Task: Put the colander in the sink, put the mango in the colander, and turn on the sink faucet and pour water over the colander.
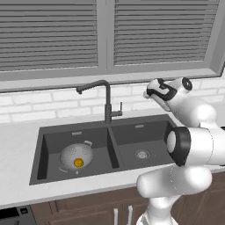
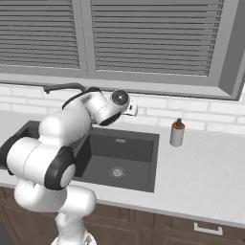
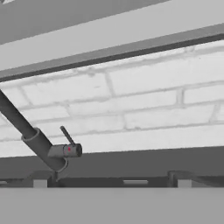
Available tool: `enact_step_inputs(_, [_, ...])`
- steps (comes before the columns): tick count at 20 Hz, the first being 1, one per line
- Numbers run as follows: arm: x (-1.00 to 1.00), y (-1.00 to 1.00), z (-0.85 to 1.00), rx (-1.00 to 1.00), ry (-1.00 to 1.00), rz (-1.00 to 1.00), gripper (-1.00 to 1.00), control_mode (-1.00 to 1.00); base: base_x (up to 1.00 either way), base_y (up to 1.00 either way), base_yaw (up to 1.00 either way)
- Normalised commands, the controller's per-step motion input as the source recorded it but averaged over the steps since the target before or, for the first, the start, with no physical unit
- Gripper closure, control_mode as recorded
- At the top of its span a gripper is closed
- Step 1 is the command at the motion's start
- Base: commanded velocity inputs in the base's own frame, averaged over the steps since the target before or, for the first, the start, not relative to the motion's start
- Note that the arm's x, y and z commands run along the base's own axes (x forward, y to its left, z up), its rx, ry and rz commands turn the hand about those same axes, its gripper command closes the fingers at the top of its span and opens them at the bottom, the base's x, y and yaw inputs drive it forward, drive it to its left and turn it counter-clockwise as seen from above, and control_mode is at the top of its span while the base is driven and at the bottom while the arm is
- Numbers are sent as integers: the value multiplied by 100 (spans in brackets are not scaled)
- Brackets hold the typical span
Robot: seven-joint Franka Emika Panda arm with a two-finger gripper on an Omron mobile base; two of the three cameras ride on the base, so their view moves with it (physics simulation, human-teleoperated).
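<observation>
Sink (image 1: 115,149) set in counter (image 1: 17,145), under window (image 1: 105,35); colander (image 1: 76,156) in left basin; mango (image 1: 78,163) inside colander; sink faucet (image 1: 107,101) behind sink, at middle divider, spout reaching left; lever (image 3: 66,135) on faucet's right side; soap bottle (image 2: 177,132) on counter, right of sink, near brick wall (image 1: 44,103); right basin holds drain (image 1: 142,154).

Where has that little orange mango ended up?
In the left base view, the mango sits inside the colander, which rests in the left basin of the sink, below and left of the sink faucet.
</observation>
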Motion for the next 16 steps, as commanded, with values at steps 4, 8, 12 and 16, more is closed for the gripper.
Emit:
enact_step_inputs(4, [44,-25,-54,-4,-24,0,-100,-100,0,0,0])
enact_step_inputs(8, [33,-14,-35,-1,-31,0,-100,-100,0,0,0])
enact_step_inputs(12, [13,0,-31,-3,-29,3,-100,-100,0,0,0])
enact_step_inputs(16, [0,0,-8,-3,-23,6,-100,-100,0,0,0])
